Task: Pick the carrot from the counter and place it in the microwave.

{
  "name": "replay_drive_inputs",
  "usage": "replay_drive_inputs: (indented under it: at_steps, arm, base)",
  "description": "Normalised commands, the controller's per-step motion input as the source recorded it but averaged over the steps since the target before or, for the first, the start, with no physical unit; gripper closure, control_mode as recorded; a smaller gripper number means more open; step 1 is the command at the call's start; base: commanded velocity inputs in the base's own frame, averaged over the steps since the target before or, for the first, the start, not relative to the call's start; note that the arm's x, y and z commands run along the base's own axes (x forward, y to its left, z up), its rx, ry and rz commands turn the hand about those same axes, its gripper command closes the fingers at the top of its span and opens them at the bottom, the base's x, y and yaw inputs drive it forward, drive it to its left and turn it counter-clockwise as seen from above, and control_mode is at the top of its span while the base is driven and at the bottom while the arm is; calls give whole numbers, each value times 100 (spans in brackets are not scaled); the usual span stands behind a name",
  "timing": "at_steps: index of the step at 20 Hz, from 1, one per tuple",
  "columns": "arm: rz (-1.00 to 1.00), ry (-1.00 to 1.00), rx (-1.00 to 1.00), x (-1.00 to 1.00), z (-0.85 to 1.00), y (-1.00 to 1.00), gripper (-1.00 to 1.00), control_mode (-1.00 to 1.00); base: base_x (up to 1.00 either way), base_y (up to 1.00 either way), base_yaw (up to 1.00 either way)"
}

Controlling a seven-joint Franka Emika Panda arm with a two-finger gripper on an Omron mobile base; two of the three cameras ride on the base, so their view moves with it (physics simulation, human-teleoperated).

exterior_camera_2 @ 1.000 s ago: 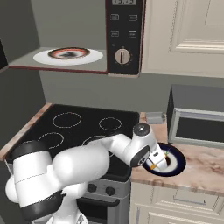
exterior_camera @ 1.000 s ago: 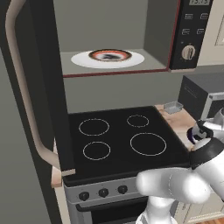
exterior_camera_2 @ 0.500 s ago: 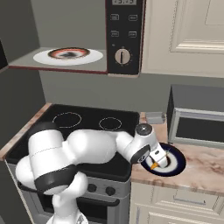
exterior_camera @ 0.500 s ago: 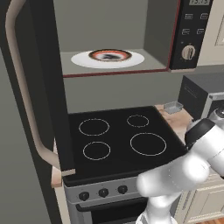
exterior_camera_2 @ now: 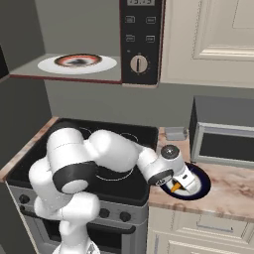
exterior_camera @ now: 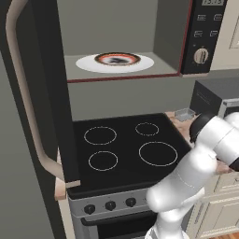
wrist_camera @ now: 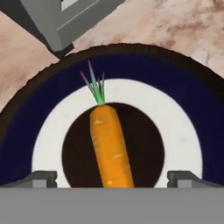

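— Tool [exterior_camera_2: 179, 184] first: where is it?

— Low over the plate [exterior_camera_2: 203, 184] on the desk [exterior_camera_2: 233, 193], right of the stove [exterior_camera_2: 144, 134], by the right base view. Its jaws stand apart, one fingertip [wrist_camera: 41, 178] at each lower corner of the hand view, with the carrot [wrist_camera: 110, 146] lying between them, touched by neither.

— And the carrot itself?

— It lies in the plate's dark centre, green top pointing away from the tool. In the right base view only a sliver of orange [exterior_camera_2: 175, 187] peeks out under the hand.

— What does the left base view add?

— The arm's elbow blocks the plate there, but the microwave [exterior_camera: 121, 42] shows well: its door [exterior_camera: 32, 93] swung wide with the long beige handle [exterior_camera: 23, 88], and a second plate [exterior_camera: 116, 59] sitting on the white turntable [exterior_camera: 88, 64]. A small grey tray [exterior_camera: 185, 114] rests on the desk behind the stove's right corner.

— Anything else near the plate?

— A dark grey box appliance [exterior_camera_2: 225, 134] just behind it; its corner [wrist_camera: 65, 22] enters the hand view.
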Motion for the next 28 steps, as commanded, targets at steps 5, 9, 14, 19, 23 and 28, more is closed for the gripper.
replay_drive_inputs:
  at_steps: [5,9,14,19,23,28]
  arm:
    - [4,0,0,18,-19,-16,-100,-100]
    - [6,0,0,19,-16,-9,-100,-100]
    - [6,1,0,6,-22,-11,-100,-100]
    - [5,1,0,0,-17,-7,100,-100]
    - [5,0,0,0,-4,-1,100,-100]
    - [8,0,0,0,33,13,100,-100]
  base:
    - [0,0,0]
    - [0,0,0]
    - [0,0,0]
    - [0,0,0]
    - [0,0,0]
    - [0,0,0]
